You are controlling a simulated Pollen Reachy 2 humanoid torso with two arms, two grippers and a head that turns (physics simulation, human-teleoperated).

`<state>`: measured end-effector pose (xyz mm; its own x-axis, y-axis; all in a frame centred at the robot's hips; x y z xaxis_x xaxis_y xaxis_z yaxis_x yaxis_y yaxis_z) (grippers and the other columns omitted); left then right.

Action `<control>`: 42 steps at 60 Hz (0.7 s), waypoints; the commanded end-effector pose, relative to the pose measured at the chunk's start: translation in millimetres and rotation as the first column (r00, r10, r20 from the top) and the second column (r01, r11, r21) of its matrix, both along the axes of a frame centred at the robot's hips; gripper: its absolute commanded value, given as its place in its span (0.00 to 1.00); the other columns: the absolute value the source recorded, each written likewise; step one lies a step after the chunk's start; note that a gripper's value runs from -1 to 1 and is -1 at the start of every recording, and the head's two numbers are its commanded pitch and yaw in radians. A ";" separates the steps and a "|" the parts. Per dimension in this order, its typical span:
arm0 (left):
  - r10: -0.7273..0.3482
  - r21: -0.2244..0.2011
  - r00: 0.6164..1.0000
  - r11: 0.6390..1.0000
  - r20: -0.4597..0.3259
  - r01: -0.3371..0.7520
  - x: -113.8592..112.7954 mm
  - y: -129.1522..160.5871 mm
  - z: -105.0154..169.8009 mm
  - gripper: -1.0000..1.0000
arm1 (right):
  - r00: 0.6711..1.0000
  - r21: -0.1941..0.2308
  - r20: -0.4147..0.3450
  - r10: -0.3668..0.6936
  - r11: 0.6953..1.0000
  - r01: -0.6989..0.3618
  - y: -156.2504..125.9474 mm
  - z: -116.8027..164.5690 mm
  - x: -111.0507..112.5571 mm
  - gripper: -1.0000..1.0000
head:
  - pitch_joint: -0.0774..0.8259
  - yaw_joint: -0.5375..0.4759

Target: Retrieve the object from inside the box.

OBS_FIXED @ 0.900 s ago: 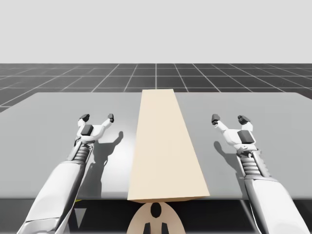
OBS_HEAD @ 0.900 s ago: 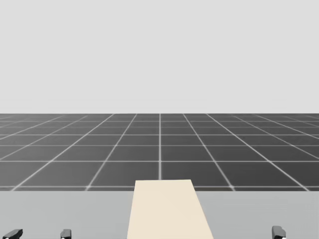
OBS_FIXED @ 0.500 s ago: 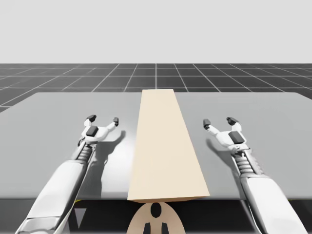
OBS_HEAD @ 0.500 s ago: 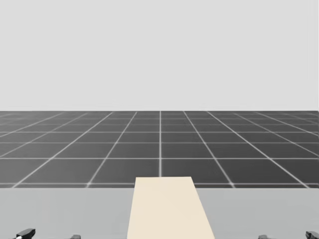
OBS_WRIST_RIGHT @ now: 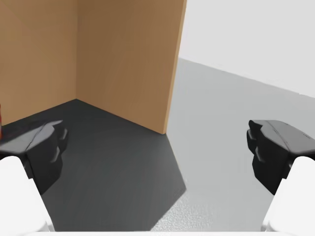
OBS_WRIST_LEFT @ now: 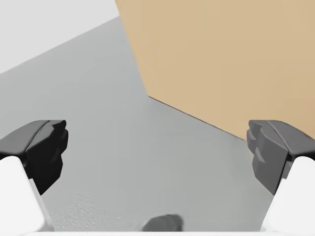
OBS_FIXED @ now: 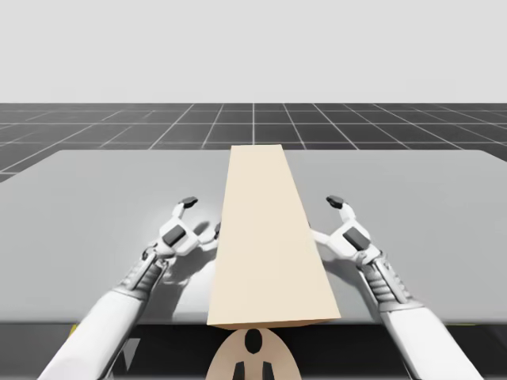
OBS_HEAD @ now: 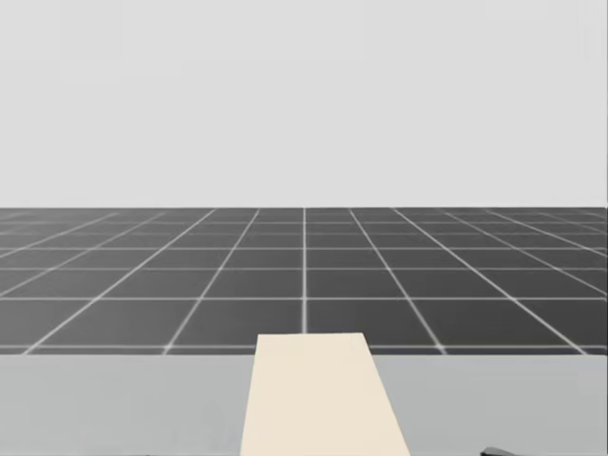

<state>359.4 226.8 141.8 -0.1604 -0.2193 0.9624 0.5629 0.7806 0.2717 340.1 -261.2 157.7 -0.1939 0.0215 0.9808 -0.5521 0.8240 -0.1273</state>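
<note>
just beside right pincer [OBS_FIXED: 325,219]: box [OBS_FIXED: 265,237]

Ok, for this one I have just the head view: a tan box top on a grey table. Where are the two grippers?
Observer: In the high view the left gripper and right gripper flank the tan box, one on each side, close to its walls.
Operator: Open or shut?
Observer: Both wrist views show the fingers spread wide, nothing between them.
Operator: Any sign of the object?
Observer: The right wrist view looks past a wall edge into the box's shadowed inside; a red sliver shows beside one finger, too little to identify.
</note>
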 end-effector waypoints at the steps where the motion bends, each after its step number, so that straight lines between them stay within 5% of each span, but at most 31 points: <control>1: -0.223 0.043 0.974 0.974 0.028 0.222 -27.9 -22.5 4.8 0.00 | 0.978 -0.048 0.080 0.193 0.981 -0.190 20.6 5.5 -19.8 0.00 | 0.12 0.53; 9: -0.301 0.055 0.953 0.953 0.038 0.299 -42.4 -34.6 8.4 0.00 | 0.956 -0.070 0.115 0.271 0.962 -0.264 32.3 7.2 -30.4 0.00 | 0.12 0.53; 20: -0.322 0.080 0.946 0.944 0.036 0.319 -45.9 -40.3 4.7 0.00 | 0.937 -0.035 0.126 0.327 0.945 -0.325 39.8 4.6 -30.8 0.00 | 0.13 0.53; 42: -0.325 0.107 0.945 0.941 0.032 0.320 -45.9 -43.2 -0.6 0.00 | 0.903 0.004 0.073 0.423 0.905 -0.425 84.7 -48.3 -7.0 0.00 | 0.15 0.51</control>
